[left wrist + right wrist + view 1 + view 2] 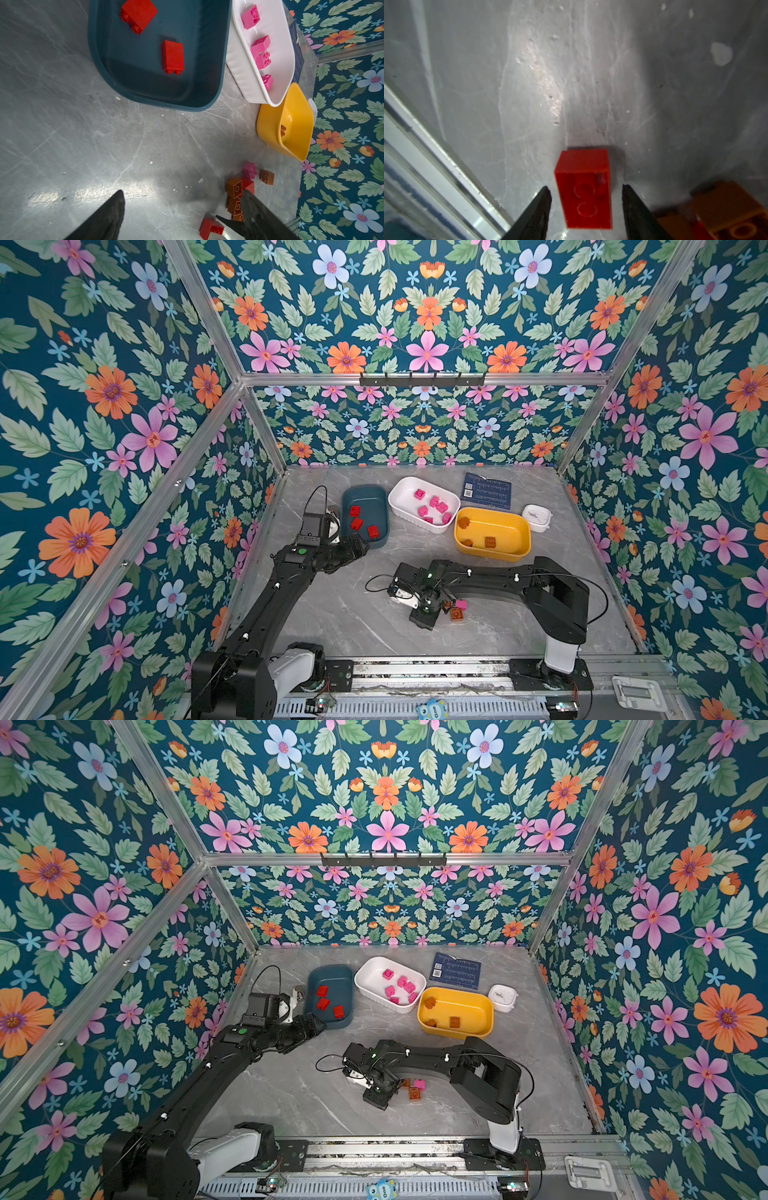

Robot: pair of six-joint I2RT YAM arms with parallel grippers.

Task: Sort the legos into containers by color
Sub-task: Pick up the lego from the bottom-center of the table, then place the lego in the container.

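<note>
Three oblong bins sit at the back of the counter: dark teal plastic bin w/ three red bricks, white ribbed plastic bin w/ pink ones, yellow plastic bin w/ three brown-orange. Several loose legos lie nearer the front under the right arm: pink, brown-orange and red, bunched close.

Right fingers are apart, one each side of a small red studded brick. It lies on the counter, hollow underside toward the wrist cam. A gap shows on both sides, so no grip yet. Left fingers are wide apart, holding nothing, hanging by the near end of the teal bin.

Risks, as I judge them:
- The brick sits nearer one finger than the other, so that finger would touch first and could turn it or pop it out. Its faces are smooth plastic.
- Brown-orange bricks lie just beside one finger. Closing or lifting may knock them.
- The tips look v. low and could scrape the counter.
- The route to the teal bin passes the left arm, so a clash is possible unless it clears.

Counter: grey marble-look, scuffed, white specks, glare patches. Room: a booth w/ teal floral-paper walls and aluminium frame bars.
</note>
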